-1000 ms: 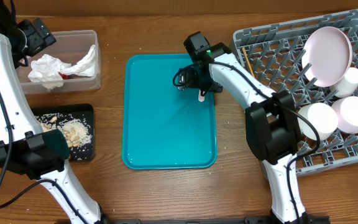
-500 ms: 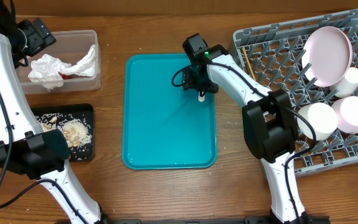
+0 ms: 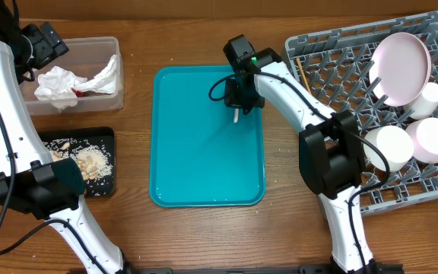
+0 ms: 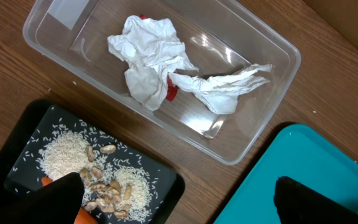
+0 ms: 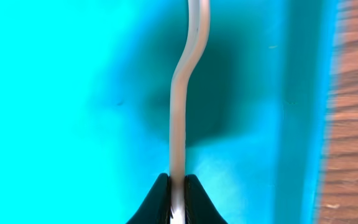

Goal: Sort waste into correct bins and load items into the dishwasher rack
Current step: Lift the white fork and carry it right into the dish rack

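Right gripper (image 5: 177, 184) is pinched tight on one end of the white fork (image 5: 182, 93) near the teal tray's (image 3: 196, 167) far-right corner, fork running straight out from the fingertips; the rack (image 3: 333, 68) lies just right, on this arm's side.

The white plastic fork (image 5: 177, 124) is cut off by the wrist view's top edge; its lower end sticks out past the right gripper's fingers.

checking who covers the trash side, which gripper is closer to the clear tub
Left. The left gripper hangs open at the clear tub's left end; the right gripper is off over the teal tray, shut on the white fork.
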Robot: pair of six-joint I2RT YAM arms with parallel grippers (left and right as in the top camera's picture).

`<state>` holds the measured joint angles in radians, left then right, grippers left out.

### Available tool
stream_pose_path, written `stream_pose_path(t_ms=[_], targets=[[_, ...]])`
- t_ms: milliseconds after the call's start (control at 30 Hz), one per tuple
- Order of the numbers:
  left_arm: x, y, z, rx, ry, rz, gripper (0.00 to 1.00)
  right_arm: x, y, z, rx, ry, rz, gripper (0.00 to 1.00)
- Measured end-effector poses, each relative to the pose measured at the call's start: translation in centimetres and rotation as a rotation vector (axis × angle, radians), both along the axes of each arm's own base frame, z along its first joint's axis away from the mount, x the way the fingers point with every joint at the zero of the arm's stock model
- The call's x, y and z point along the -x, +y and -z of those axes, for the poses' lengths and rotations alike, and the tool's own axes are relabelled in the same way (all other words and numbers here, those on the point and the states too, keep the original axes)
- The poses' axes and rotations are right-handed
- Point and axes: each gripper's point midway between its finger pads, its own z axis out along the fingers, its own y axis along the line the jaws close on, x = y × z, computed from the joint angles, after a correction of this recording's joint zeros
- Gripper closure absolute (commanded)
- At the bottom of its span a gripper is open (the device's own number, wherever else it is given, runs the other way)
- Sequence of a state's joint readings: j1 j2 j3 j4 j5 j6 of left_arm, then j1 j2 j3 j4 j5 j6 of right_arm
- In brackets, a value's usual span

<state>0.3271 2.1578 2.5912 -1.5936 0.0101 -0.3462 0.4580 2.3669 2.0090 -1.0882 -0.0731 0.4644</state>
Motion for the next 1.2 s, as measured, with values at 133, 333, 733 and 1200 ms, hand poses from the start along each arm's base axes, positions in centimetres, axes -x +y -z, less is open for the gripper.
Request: stream_pose_path(t_ms=[133, 333, 733, 1200], targets=[[0.0, 0.0, 0.0, 0.0, 0.0, 0.0, 0.0, 1.7, 0.1, -0.5, -0.061, 0.121, -0.034, 0.96], [0.0, 0.0, 0.0, 0.0, 0.0, 0.0, 0.0, 0.4, -2.7, -7.1, -0.156, 0.118, -0.061, 0.96], [0.0, 0.0, 0.0, 0.0, 0.0, 0.0, 0.0, -2.2, -19.4, -18.1, -0.152, -0.15, -0.076, 0.96], [0.0, 0.0, 0.0, 0.0, 0.0, 0.0, 0.0, -1.9, -19.7, -9.1, -0.134, -0.059, -0.239, 0.46]])
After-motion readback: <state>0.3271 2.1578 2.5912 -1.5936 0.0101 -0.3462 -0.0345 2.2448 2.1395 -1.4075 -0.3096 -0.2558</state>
